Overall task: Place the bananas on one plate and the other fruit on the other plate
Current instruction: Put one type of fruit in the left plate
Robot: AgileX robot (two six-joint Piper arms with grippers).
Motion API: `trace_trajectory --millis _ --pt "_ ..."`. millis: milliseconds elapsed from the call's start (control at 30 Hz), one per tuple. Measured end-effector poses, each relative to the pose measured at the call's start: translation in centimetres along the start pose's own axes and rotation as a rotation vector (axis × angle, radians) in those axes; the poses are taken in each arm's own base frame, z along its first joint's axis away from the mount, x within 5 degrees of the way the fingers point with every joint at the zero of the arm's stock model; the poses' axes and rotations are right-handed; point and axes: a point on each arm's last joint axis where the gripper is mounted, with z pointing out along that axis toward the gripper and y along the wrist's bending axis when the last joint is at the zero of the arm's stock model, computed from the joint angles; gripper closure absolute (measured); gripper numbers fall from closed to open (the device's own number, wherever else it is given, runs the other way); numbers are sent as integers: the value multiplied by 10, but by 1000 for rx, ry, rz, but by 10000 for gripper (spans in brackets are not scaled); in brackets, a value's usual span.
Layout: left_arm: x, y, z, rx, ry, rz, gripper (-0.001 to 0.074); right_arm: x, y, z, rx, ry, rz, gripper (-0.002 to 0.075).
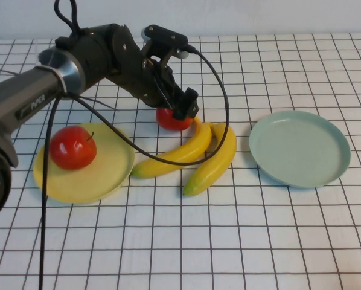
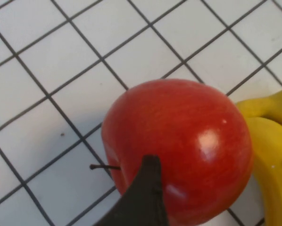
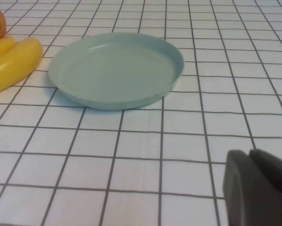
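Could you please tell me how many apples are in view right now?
2: one apple sits on the yellow plate; the second apple lies on the table beside the bananas, under the left claw.

A white tablecloth (image 1: pixel 186 241) is covering the whole table, spreading from the near edge to the far side and from left to right. Thin dark lines are crossing it in a regular grid of squares, running across and away. The cloth is lying mostly flat. Along the far edge, a plain pale wall (image 1: pixel 259 15) is rising behind the cloth. A tiny dark speck (image 2: pixel 62 134) is sitting on one white square.
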Motion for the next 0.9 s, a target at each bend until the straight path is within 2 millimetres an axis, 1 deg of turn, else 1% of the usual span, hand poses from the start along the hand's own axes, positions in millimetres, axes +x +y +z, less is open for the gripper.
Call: trace_trajectory --millis 333,467,667,733,833,900 --pt "4 8 21 -54 -32 27 66 0 0 0 0 0 0 741" --pt "9 10 32 -56 -23 16 66 0 0 0 0 0 0 741" --pt "7 11 33 -65 -43 13 66 0 0 0 0 0 0 741" --pt "7 11 33 -65 -43 13 81 0 0 0 0 0 0 741" --pt "7 11 34 -63 -42 11 162 0 0 0 0 0 0 741" --pt "7 10 34 -54 -45 -7 160 0 0 0 0 0 0 741"
